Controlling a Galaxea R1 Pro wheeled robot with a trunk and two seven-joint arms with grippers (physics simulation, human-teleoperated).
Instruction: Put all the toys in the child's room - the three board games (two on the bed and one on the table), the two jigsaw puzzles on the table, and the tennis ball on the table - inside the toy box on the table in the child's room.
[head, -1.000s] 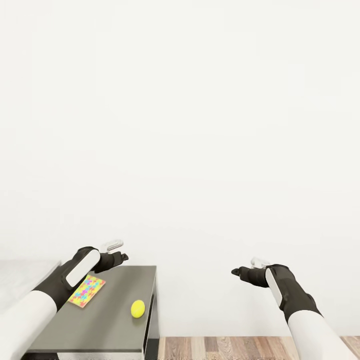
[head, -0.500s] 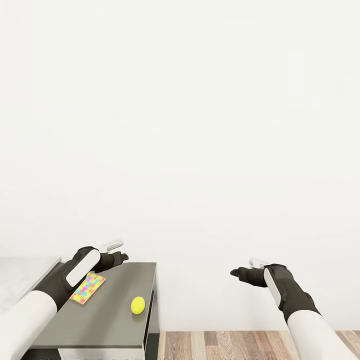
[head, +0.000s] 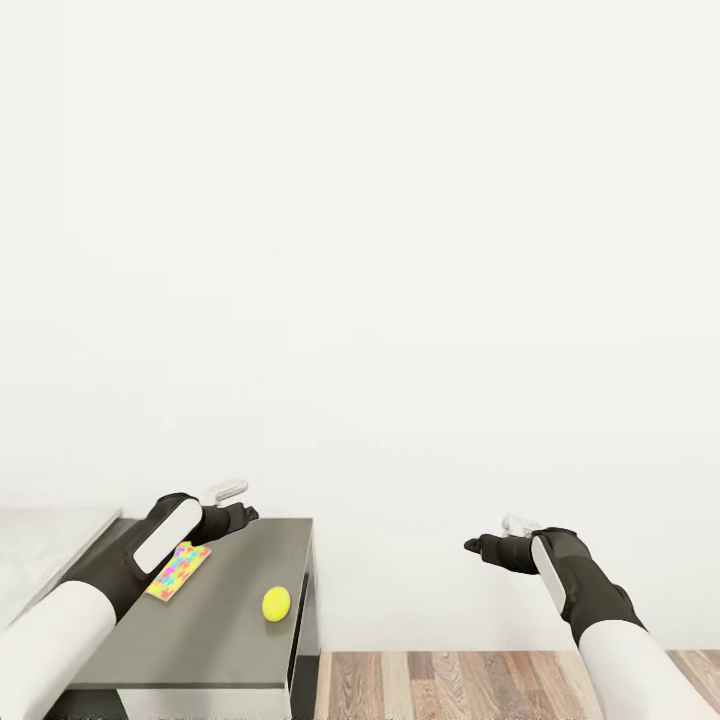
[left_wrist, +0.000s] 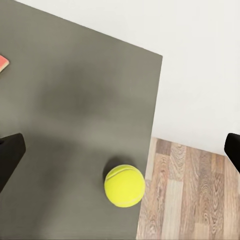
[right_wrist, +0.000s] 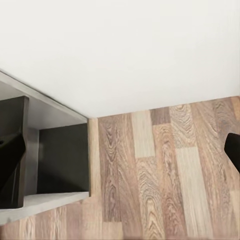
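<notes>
At lower left of the head view, a multicolour jigsaw square (head: 178, 570) and a small yellow-green tennis ball (head: 276, 603) lie on the dark grey table top (head: 230, 640), so neither is boxed yet. The ball sits near the table's right edge. Left gripper (head: 232, 505) and right gripper (head: 493, 538) both spread wide, holding nothing; bare wood-plank floor (head: 450, 685) lies lower right.

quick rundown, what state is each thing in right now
small yellow-green tennis ball: resting loose on the dark grey table, near its edge, ungripped
multicolour jigsaw puzzle square: lying flat on the table, partly hidden by the left arm
left gripper: open, empty, above the table
right gripper: open, empty, over the wood-plank floor
</notes>
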